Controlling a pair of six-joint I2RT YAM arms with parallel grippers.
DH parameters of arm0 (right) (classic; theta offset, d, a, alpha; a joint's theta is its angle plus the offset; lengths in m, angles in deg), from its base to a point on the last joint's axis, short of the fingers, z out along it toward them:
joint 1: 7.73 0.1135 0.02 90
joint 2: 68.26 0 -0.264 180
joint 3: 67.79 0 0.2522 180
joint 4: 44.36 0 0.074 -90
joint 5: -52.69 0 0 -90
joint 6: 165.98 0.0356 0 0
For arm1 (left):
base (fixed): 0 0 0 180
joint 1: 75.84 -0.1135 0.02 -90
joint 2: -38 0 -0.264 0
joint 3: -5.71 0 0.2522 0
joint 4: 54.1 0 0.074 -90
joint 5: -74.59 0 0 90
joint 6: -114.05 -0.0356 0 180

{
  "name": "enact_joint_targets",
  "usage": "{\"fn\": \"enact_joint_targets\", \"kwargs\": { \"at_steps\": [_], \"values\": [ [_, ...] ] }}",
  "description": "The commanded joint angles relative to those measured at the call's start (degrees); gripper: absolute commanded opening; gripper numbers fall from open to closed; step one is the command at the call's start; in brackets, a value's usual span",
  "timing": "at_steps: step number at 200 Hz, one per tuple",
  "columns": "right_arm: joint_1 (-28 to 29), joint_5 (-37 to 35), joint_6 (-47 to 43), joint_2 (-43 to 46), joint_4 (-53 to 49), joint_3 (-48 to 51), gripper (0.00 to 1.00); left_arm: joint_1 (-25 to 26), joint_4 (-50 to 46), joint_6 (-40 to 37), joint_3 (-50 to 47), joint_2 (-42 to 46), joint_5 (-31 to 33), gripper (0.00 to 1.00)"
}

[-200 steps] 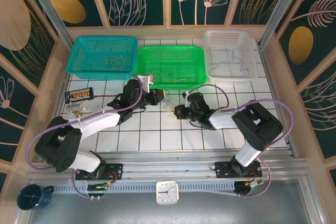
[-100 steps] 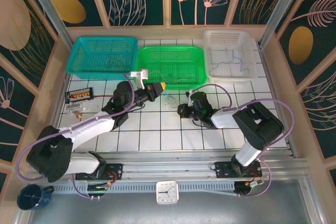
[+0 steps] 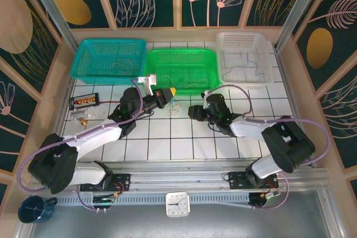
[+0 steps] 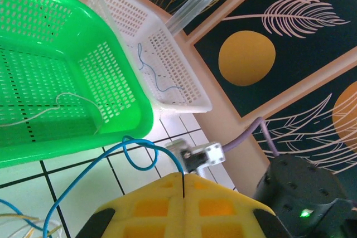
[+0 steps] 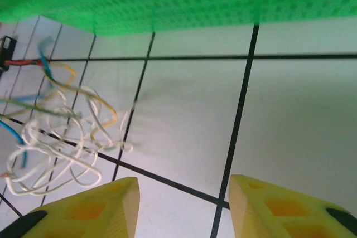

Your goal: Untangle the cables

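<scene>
From the top, you look part way done. A blue strand (image 3: 251, 65) already lies in the white basket (image 3: 240, 38) at the upper right. A small clump of cables (image 3: 176, 105) sits on the table (image 3: 167, 137) just below the green basket (image 3: 181, 53). It lies between the left gripper (image 3: 170, 92) and the right gripper (image 3: 191, 111), and it needs pulling apart.

In the left wrist view, your left gripper (image 4: 183, 182) at the bottom has its fingers pressed together on a blue cable (image 4: 134, 140). The cable loops up, then runs off to the lower left. A pale strand (image 4: 72, 97) lies in the green basket (one more sorted, I think).

In the right wrist view, your right gripper (image 5: 184, 207) has its fingers apart, with nothing between them. The clump (image 5: 61, 137) lies at the left. Its thin, curly white, yellow and blue strands are all mixed up.
</scene>
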Motion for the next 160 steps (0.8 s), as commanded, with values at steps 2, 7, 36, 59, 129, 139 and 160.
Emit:
{"fn": "enact_joint_targets", "kwargs": {
  "at_steps": [2,7,36,59,129,139,160],
  "values": [
    [-0.73,-1.52,-2.24,4.50,-3.29,-1.29,0.51,0.29,4.08,0.76,-0.56,-0.15,-0.59,0.00],
    [-0.72,-1.10,-2.53,5.22,-3.29,-1.39,0.52,0.31,4.15,0.71,-0.59,-0.22,-0.72,0.00],
    [0.58,1.84,-5.17,8.46,-0.18,-1.30,0.59,0.31,4.69,1.03,-0.50,-0.40,-0.85,0.00],
    [2.50,3.03,-6.34,8.01,4.07,-1.70,0.61,0.27,5.67,2.11,-0.41,-0.58,-1.09,0.00],
    [6.05,2.19,-7.02,-1.65,14.35,-6.60,0.63,0.32,7.24,5.07,0.11,-0.77,-1.73,0.00],
    [6.59,2.08,-7.35,-2.71,15.35,-6.99,0.64,0.28,7.24,5.26,0.15,-0.64,-1.73,0.00],
    [7.37,1.69,-7.90,-4.60,17.23,-7.35,0.64,0.34,7.42,5.94,0.23,-0.28,-1.86,0.00]
  ]
}}
